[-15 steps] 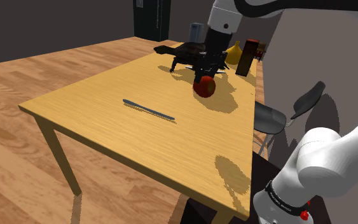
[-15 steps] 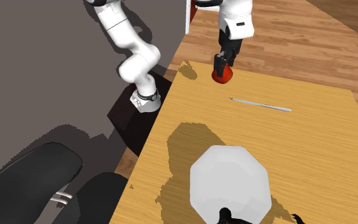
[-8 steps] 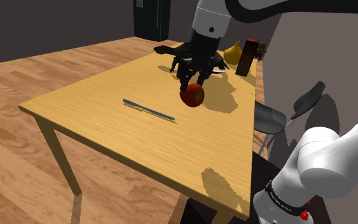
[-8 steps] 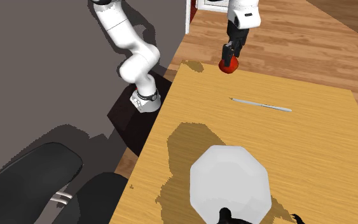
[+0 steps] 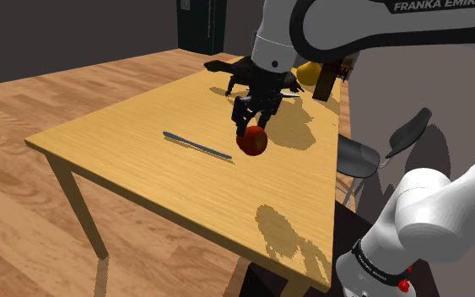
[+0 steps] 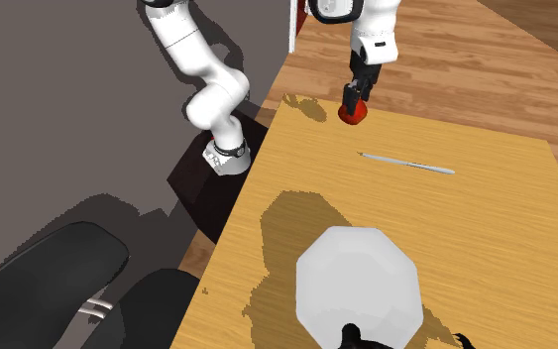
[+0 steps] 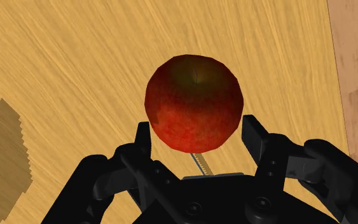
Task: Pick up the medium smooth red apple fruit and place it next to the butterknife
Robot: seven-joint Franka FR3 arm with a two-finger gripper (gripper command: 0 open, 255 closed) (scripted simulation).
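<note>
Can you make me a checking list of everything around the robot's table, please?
Surface: light brown wooden table with shadows on it.
Job's things: red apple, clasped between the fingers; knife, lying flat on the table close to the apple.
Clutter: yellow thing, dark box and black thing at the table's far end; white eight-sided thing.
Grippers: black gripper, shut on the apple.
Cables: nothing seen.
Surroundings: wood floor, dark cabinet, black chair, grey wall.
</note>
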